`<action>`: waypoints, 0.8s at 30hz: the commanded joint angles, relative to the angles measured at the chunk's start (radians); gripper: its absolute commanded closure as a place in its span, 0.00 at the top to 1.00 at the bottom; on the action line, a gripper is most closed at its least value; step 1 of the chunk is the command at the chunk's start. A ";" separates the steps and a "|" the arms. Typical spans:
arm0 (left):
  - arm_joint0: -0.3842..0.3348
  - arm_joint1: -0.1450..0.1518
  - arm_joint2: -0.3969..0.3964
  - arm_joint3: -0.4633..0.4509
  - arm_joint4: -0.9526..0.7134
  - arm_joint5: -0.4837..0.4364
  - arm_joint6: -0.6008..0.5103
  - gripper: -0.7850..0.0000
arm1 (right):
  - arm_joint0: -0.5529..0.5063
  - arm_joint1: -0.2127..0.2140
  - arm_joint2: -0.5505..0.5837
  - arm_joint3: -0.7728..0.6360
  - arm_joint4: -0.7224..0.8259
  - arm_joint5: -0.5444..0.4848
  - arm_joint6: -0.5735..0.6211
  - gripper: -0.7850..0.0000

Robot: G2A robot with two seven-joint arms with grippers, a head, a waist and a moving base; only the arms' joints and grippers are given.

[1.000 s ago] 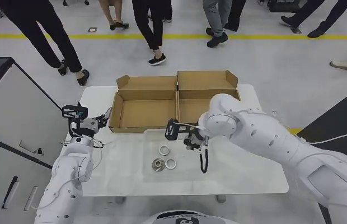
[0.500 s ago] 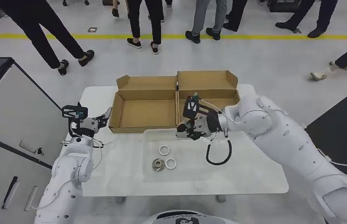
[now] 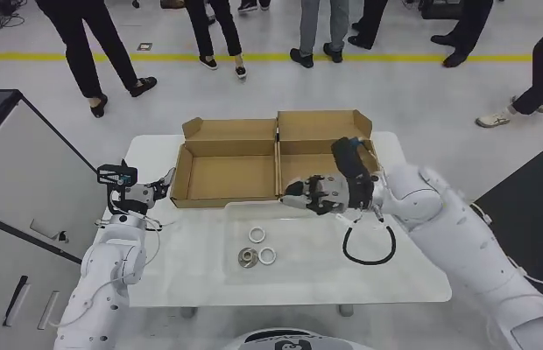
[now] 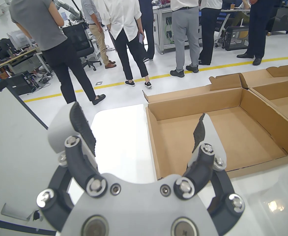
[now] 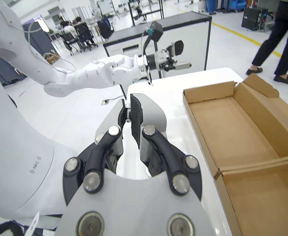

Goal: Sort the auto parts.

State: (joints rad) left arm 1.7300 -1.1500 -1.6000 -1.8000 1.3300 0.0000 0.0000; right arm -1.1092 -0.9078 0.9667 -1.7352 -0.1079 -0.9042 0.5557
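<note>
Right hand [image 5: 128, 104]: you are gripping a small threaded part [image 5: 127, 117] between its pads [image 5: 136, 114], over the surface [image 3: 210, 267] just beside the right box [image 3: 320, 171].
Left hand [image 4: 139, 115]: you are holding it wide, beside the left box [image 3: 223, 175].

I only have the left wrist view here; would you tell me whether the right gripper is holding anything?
Observer: Yes, the right gripper is shut on a small threaded metal part.
Operator: Thank you. Where is that gripper?
Observer: In the top view it is at the front edge of the right-hand box, close to where the two boxes meet.
Operator: Are there loose parts on the table?
Observer: Three lie on the table in front of the boxes: a white ring, a second white ring and a grey metal disc.
</note>
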 commanded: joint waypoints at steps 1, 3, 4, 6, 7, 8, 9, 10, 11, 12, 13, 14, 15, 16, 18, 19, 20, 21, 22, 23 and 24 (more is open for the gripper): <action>0.000 0.000 0.000 0.000 0.000 0.000 0.000 1.00 | -0.008 -0.006 0.003 0.016 0.010 -0.078 -0.061 0.00; 0.000 0.000 0.000 0.000 0.000 0.000 0.000 1.00 | -0.015 -0.014 -0.006 0.015 0.033 -0.108 -0.120 0.00; 0.000 0.000 0.000 0.000 0.000 0.000 0.000 1.00 | -0.013 -0.017 -0.011 0.016 0.024 -0.108 -0.127 0.00; 0.000 0.000 0.000 0.000 0.000 0.000 0.000 1.00 | -0.008 -0.023 -0.024 0.010 0.021 -0.108 -0.149 0.00; 0.000 0.000 0.000 0.000 0.000 0.000 0.000 1.00 | -0.002 -0.026 -0.031 0.011 0.009 -0.108 -0.149 0.00; 0.000 0.000 0.000 0.000 0.000 0.000 0.000 1.00 | 0.003 -0.028 -0.035 0.014 0.002 -0.108 -0.148 0.00; 0.000 0.000 0.000 0.000 0.000 0.000 0.000 1.00 | 0.003 -0.028 -0.035 0.014 0.002 -0.108 -0.148 0.00; 0.000 0.000 0.000 0.000 0.000 0.000 0.000 1.00 | 0.003 -0.028 -0.035 0.014 0.002 -0.108 -0.148 0.00; 0.000 0.000 0.000 0.000 0.000 0.000 0.000 1.00 | 0.003 -0.028 -0.035 0.014 0.002 -0.108 -0.148 0.00; 0.000 0.000 0.000 0.000 0.000 0.000 0.000 1.00 | 0.003 -0.028 -0.035 0.014 0.002 -0.108 -0.148 0.00; 0.000 0.000 0.000 0.000 0.000 0.000 0.000 1.00 | 0.003 -0.028 -0.035 0.014 0.002 -0.108 -0.148 0.00; 0.000 0.000 0.000 0.000 0.000 0.000 0.000 1.00 | 0.003 -0.028 -0.035 0.014 0.002 -0.108 -0.148 0.00; 0.000 0.000 0.000 0.000 0.000 0.000 0.000 1.00 | 0.003 -0.028 -0.035 0.014 0.002 -0.108 -0.148 0.00; 0.000 0.000 0.000 0.000 0.000 0.000 0.000 1.00 | 0.003 -0.028 -0.035 0.014 0.002 -0.108 -0.148 0.00; 0.000 0.000 0.000 0.000 0.000 0.000 0.000 1.00 | 0.003 -0.028 -0.035 0.014 0.002 -0.108 -0.148 0.00; 0.000 0.000 0.000 0.000 0.000 0.000 0.000 1.00 | 0.003 -0.028 -0.035 0.014 0.002 -0.108 -0.148 0.00; 0.000 0.000 0.000 0.000 0.000 0.000 0.000 1.00 | -0.017 -0.032 -0.041 0.005 0.057 -0.108 -0.201 0.00; 0.000 0.000 0.000 0.000 0.000 0.000 0.000 1.00 | -0.026 -0.035 -0.045 -0.002 0.081 -0.108 -0.224 0.00; 0.000 0.000 0.000 0.000 0.000 0.000 0.000 1.00 | -0.024 -0.035 -0.043 -0.003 0.078 -0.108 -0.220 0.00; 0.000 0.000 0.000 0.000 0.000 0.000 0.000 1.00 | -0.029 -0.037 -0.041 -0.009 0.094 -0.108 -0.233 0.00; 0.000 0.000 0.000 0.000 0.000 0.000 0.000 1.00 | -0.036 -0.039 -0.043 -0.024 0.126 -0.108 -0.257 0.00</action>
State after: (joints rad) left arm 1.7300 -1.1500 -1.6000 -1.8000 1.3300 0.0000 0.0000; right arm -1.1398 -0.9450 0.9240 -1.7464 -0.0131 -1.0122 0.3198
